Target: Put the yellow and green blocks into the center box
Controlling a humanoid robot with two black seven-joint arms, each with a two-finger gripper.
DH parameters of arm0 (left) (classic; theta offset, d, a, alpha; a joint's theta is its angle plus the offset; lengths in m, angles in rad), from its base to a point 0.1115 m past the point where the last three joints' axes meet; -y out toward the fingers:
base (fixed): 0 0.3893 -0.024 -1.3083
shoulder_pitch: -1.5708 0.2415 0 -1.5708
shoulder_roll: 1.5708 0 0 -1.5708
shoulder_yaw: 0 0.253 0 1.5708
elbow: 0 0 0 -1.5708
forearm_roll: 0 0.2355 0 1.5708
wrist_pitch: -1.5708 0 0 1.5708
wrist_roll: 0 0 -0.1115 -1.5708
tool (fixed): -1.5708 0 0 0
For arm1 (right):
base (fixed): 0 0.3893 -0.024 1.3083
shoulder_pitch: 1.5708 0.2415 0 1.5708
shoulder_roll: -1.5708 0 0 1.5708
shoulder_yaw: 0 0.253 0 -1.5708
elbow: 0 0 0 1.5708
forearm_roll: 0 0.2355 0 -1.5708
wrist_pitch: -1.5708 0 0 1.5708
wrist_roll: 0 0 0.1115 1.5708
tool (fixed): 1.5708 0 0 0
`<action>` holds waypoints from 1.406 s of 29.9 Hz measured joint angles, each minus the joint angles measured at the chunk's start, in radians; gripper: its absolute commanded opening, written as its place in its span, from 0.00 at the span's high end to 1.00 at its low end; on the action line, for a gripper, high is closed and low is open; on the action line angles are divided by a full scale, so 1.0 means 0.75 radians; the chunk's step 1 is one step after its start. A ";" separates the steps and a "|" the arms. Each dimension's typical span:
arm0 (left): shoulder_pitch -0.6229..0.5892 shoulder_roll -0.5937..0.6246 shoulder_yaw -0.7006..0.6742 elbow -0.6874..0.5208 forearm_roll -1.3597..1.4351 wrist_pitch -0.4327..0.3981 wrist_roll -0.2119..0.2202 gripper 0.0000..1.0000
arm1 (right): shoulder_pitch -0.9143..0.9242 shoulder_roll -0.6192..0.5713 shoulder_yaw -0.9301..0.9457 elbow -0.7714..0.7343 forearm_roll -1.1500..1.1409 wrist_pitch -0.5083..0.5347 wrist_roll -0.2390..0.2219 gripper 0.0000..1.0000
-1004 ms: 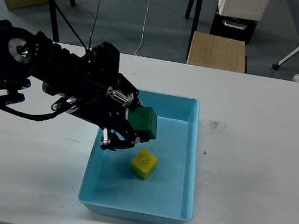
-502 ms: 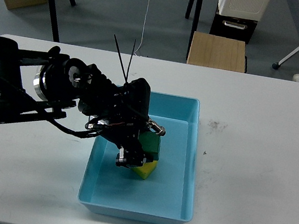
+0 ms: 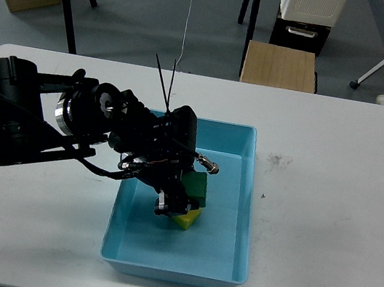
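The wide white surface (image 3: 328,210) carries a light-blue plastic box (image 3: 238,218). The left pincer (image 3: 181,199), lower than a second ago, is at the dark green block (image 3: 196,188) inside it, above the yellow block (image 3: 186,221); whether it is opening or closed can't be told.

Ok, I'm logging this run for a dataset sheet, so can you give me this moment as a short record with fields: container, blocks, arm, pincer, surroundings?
container: light blue box on the white table
green block: inside the box, at the left pincer, above the yellow block
yellow block: on the box floor, partly hidden
left arm: reaches in from the left over the box
left pincer state: cannot tell
right arm: not in view
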 measured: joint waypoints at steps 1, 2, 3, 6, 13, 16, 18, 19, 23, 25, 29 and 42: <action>0.002 0.000 0.000 0.000 0.000 0.000 0.000 0.47 | 0.000 0.000 0.001 0.000 0.000 0.000 0.000 0.03; 0.004 -0.001 0.000 0.000 0.000 0.000 0.000 0.46 | 0.000 0.000 0.001 0.000 0.000 0.000 0.000 0.03; 0.005 -0.002 0.000 0.000 0.000 0.000 0.000 0.45 | 0.000 0.000 0.001 -0.001 0.000 0.000 0.000 0.03; 0.006 -0.002 -0.001 0.000 0.000 0.000 0.000 0.38 | 0.000 0.000 0.001 -0.002 0.000 0.000 0.001 0.03; 0.008 -0.002 -0.002 0.004 0.000 0.000 0.000 0.21 | 0.000 0.000 -0.001 -0.002 0.000 0.000 0.001 0.03; 0.016 -0.002 -0.011 0.004 0.000 0.000 0.000 0.12 | -0.002 0.001 -0.002 -0.002 0.000 0.000 0.001 0.03; 0.032 -0.002 -0.016 0.002 0.000 0.000 0.000 0.09 | -0.002 0.001 -0.004 -0.002 0.000 0.000 0.001 0.03; 0.038 -0.001 -0.018 0.001 0.000 0.000 0.000 0.08 | -0.002 0.001 -0.005 -0.002 0.000 0.000 0.001 0.03; 0.043 0.024 -0.051 -0.013 0.000 0.000 0.000 0.02 | -0.004 0.001 -0.010 -0.002 0.000 0.003 0.002 0.01; 0.042 0.050 -0.108 -0.036 0.000 0.000 0.000 0.01 | -0.001 0.001 -0.010 -0.002 0.000 0.004 0.002 0.01; 0.041 0.128 -0.244 -0.126 -0.072 0.000 0.000 0.01 | 0.016 0.000 -0.011 0.001 0.000 0.007 0.002 0.01; 0.634 0.263 -1.193 -0.137 -1.018 0.000 0.000 0.01 | 0.145 0.054 -0.042 0.026 0.026 0.019 0.007 0.01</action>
